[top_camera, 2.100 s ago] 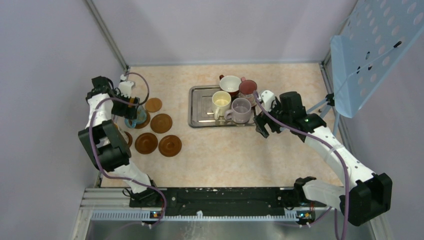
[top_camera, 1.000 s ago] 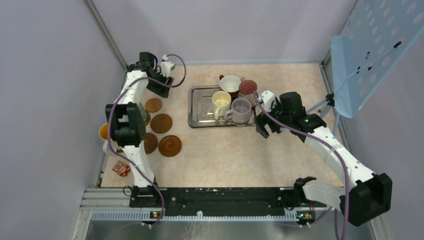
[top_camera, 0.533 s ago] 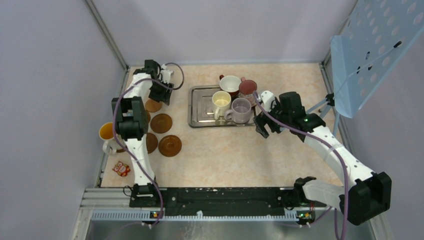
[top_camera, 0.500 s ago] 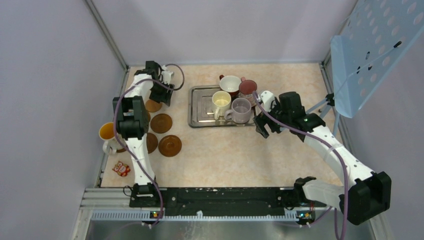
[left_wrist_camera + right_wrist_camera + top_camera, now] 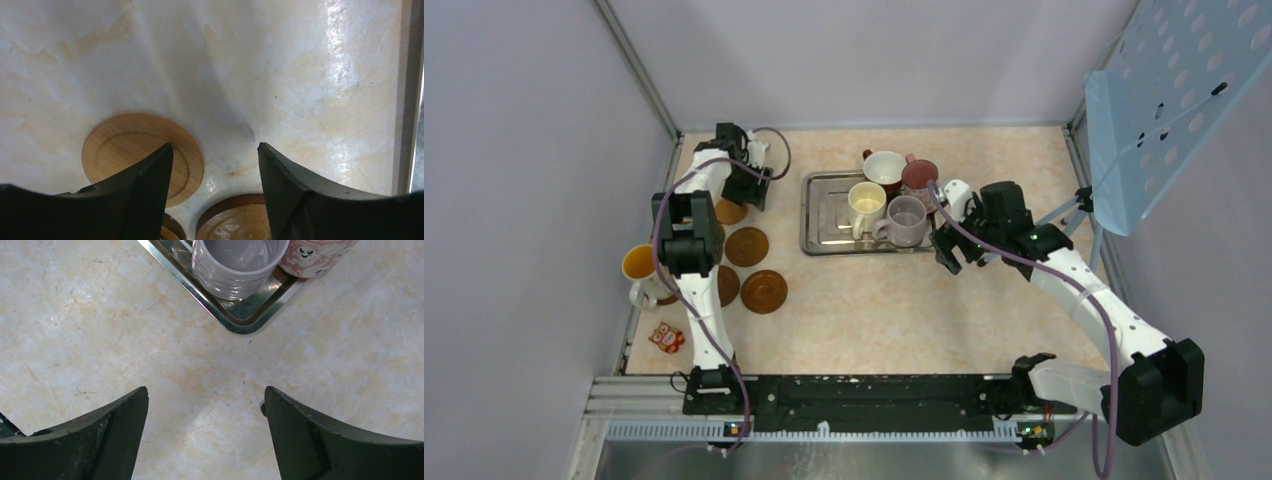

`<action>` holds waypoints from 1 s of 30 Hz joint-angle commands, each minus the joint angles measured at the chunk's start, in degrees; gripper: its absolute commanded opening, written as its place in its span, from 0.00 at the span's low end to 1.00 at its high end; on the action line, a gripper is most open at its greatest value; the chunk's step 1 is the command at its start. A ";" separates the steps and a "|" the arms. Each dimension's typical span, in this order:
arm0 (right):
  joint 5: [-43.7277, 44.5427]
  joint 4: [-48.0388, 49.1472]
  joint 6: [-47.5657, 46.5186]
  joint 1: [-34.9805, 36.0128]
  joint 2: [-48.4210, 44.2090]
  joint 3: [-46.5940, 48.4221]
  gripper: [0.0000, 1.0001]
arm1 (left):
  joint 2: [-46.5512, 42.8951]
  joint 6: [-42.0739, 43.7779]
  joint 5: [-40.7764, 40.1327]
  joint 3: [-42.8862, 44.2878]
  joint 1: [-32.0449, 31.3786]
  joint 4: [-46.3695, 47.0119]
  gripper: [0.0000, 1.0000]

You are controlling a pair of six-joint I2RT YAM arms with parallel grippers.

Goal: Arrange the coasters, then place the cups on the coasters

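Cups (image 5: 866, 205), four, stand in the tray (image 5: 824, 218); left gripper (image 5: 214, 150), right gripper (image 5: 206, 390) both spread.

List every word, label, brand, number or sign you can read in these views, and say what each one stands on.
No text can be read in any view.
The pink mug on the tray bears a printed cartoon face; no letters show on it.
The small red item near the table's left front corner has a pattern too small to tell whether it holds any writing.
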 commanded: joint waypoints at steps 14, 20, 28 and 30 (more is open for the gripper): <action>-0.13 0.85 -1.04 -0.08 1.25 3.81 0.85 | 3.24 2.07 9.85 1.58 -1.08 0.70 0.68; -0.35 0.86 -0.87 -0.08 1.47 3.89 0.85 | 5.08 2.99 8.16 4.83 -0.99 1.10 0.70; -0.33 0.78 -0.93 -0.10 1.51 4.17 0.85 | 1.48 4.50 12.93 9.74 -1.35 1.49 0.75; -0.14 0.83 -0.87 -0.09 1.56 4.28 0.85 | -1.87 5.50 14.56 9.47 -1.94 2.31 0.78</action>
